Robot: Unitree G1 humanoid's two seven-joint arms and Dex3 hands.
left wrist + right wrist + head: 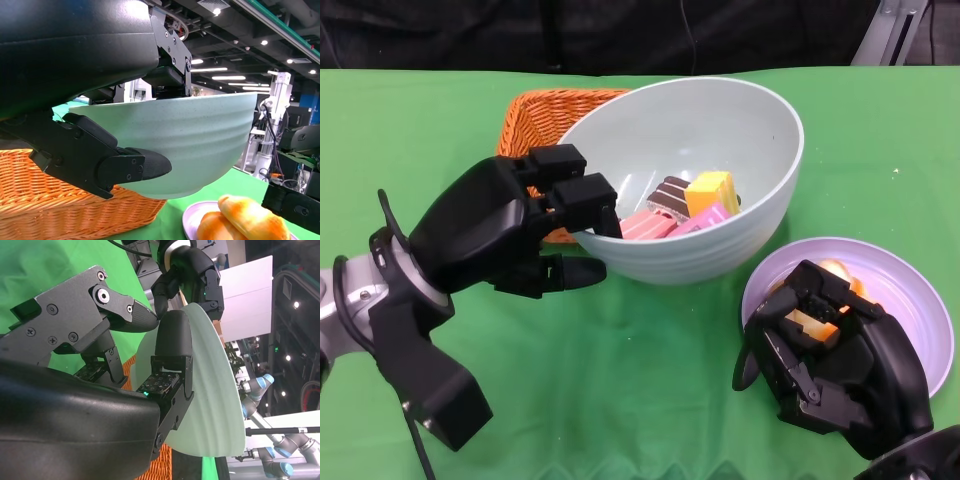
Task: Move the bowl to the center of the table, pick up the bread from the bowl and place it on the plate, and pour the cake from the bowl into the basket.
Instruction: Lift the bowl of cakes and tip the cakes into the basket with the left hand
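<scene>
My left hand (510,230) grips the near-left rim of the pale green bowl (720,150), fingers inside and thumb under the wall. The bowl is tilted and held in the air partly over the orange wicker basket (545,110). Pink, yellow and brown cake pieces (690,205) lie at its bottom. In the left wrist view the bowl (200,135) hangs above the basket (50,200). Golden bread (245,217) lies on the lilac plate (192,220). My right hand (830,365) hovers over the plate (910,290) with its fingers closed above the bread (810,322).
Green cloth covers the table (650,380). The plate sits close to the bowl's right side. In the right wrist view the bowl (215,390) fills the space just beyond my right fingers (170,355). Dark background lies past the table's far edge.
</scene>
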